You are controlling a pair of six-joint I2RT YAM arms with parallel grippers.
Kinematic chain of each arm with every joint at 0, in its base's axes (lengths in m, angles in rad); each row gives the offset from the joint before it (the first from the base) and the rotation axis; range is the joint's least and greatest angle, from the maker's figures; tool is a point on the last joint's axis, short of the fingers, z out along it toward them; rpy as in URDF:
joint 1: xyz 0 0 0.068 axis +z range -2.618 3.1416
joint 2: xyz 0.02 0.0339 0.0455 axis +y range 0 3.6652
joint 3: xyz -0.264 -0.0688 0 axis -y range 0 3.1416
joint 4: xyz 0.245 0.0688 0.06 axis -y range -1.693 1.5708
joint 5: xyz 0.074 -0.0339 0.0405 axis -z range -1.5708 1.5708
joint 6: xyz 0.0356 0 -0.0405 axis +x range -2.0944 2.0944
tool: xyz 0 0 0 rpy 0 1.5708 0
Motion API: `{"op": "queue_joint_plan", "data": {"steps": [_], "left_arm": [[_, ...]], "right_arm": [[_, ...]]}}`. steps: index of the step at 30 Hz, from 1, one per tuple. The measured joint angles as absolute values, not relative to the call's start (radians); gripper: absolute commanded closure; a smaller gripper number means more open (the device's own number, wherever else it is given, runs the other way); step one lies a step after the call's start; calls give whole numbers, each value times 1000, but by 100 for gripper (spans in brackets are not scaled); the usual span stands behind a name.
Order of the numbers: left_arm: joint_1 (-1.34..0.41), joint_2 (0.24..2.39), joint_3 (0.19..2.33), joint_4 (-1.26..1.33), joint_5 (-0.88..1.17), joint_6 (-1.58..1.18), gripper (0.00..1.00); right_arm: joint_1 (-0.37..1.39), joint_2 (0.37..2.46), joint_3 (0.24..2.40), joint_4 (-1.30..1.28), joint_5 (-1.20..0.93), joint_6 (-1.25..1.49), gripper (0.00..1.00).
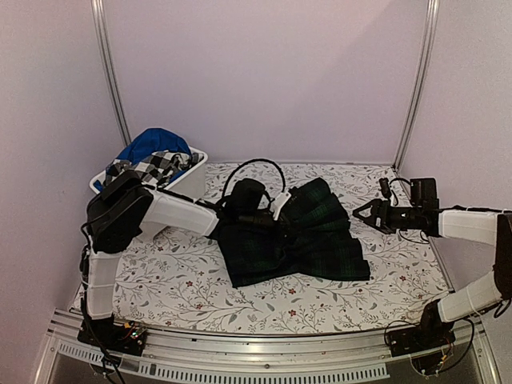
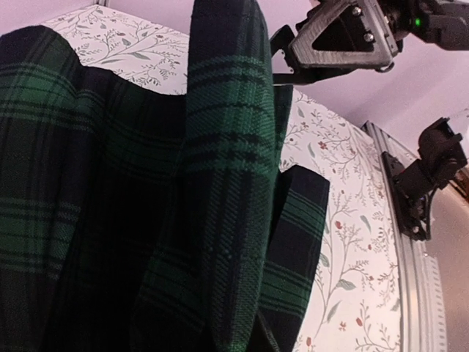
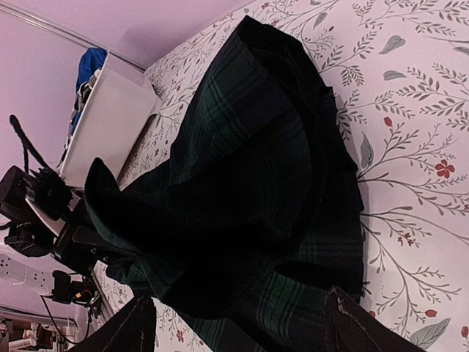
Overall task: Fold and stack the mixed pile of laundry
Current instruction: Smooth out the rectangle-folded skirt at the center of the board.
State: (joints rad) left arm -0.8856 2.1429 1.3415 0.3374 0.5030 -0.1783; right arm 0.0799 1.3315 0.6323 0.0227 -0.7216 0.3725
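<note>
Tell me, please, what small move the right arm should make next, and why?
Probably ease the open right gripper onto the tartan garment, gripping its nearest edge: the left gripper holds one raised fold, while the right hangs clear of the cloth.

— Is the left gripper (image 1: 280, 203) clamped on anything?
— Yes. Its tips are buried in the tartan cloth (image 1: 308, 232), which fills much of that wrist view and runs off the left and bottom edges.
— And the right gripper (image 1: 364, 213)?
— Its fingers (image 3: 355, 326) are cut off at the bottom edge. The tub (image 1: 190, 186) wall hides much of the checked shirt (image 1: 156, 166).
</note>
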Motion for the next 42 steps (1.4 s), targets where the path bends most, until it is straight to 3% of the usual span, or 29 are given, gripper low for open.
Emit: {"op": "queue_joint_plan", "data": {"steps": [10, 20, 21, 27, 30, 33, 38, 40, 41, 42], "left_arm": [[-851, 2160, 1306, 543, 764, -354, 100], [-851, 2181, 1309, 576, 816, -386, 100], [-851, 2186, 1312, 572, 817, -386, 100], [-851, 2200, 1322, 547, 813, -377, 100], [-851, 2200, 1330, 525, 797, -363, 98], [-851, 2200, 1343, 488, 765, -334, 83], [-851, 2177, 1354, 383, 664, -263, 46], [-851, 2138, 1336, 350, 611, -233, 36], [-850, 2110, 1321, 332, 585, -219, 33], [-849, 2083, 1307, 318, 563, -207, 30]], "right_arm": [[80, 1365, 587, 128, -825, 397, 21], [116, 1447, 592, 216, -911, 416, 23], [126, 1456, 598, 221, -916, 424, 26], [170, 1463, 629, 255, -957, 447, 82], [171, 1459, 628, 245, -972, 450, 100], [171, 1421, 619, 203, -961, 447, 100], [171, 1282, 551, 109, -887, 446, 100], [171, 1237, 517, 71, -845, 447, 98], [171, 1217, 495, 49, -819, 447, 90], [171, 1205, 477, 25, -796, 448, 71]]}}
